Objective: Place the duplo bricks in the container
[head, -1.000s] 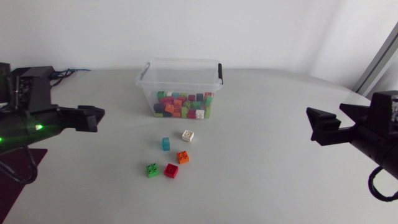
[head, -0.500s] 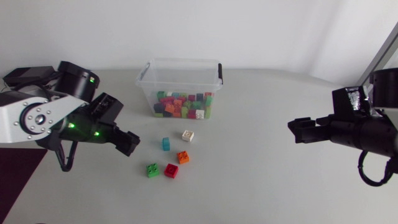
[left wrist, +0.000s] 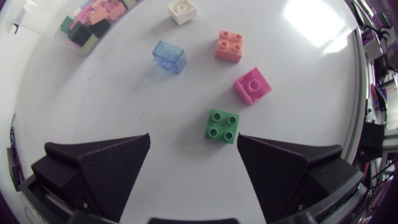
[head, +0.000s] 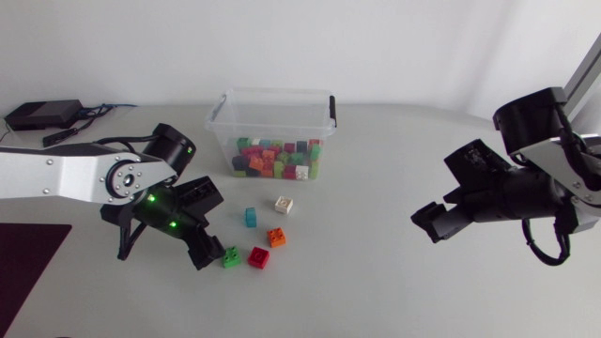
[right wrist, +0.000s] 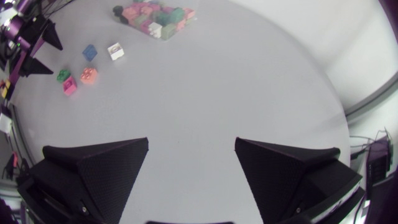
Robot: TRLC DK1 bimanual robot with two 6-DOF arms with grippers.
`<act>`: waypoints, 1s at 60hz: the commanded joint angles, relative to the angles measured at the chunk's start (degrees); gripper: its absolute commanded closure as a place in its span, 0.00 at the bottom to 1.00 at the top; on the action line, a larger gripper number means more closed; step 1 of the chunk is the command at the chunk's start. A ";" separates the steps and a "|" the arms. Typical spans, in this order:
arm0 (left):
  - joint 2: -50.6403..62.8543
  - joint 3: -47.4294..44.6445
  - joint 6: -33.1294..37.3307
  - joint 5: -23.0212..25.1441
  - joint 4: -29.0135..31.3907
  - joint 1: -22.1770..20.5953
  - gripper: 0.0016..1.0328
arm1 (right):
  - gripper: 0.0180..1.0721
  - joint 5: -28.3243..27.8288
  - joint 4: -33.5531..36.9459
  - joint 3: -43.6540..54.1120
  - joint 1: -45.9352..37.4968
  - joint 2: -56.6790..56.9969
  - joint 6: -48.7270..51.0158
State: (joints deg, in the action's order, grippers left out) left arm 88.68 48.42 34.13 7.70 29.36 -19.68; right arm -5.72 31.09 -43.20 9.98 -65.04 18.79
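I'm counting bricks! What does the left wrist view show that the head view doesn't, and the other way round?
Only left wrist: the open gap of the left claw, seen close up. Only head: the right claw and the whole container. Both: the loose green brick, red brick, orange brick, blue brick and white brick.

Both jaws wide apart, left arm (head: 56, 176) down and inward, right arm (head: 549, 183) likewise.

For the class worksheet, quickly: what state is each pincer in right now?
Left pincer: open, holding nothing; the green brick lies just ahead of it, untouched.
Right pincer: open, holding nothing.
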 commanded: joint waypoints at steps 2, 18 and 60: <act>2.37 2.46 4.63 0.73 2.01 -0.88 0.07 | 0.05 -1.40 -1.21 0.22 1.71 -0.71 4.68; 7.47 3.96 5.95 0.12 3.15 -4.58 0.16 | 0.07 -4.30 -0.77 -2.15 9.09 -2.29 5.21; 13.27 4.84 8.15 -0.67 -0.36 -4.14 0.66 | 0.12 -3.51 -4.28 -10.33 22.54 -18.46 3.80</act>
State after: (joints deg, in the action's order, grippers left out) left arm 101.60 53.69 40.77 6.63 29.32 -24.16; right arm -9.74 28.05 -50.72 30.96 -80.49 24.01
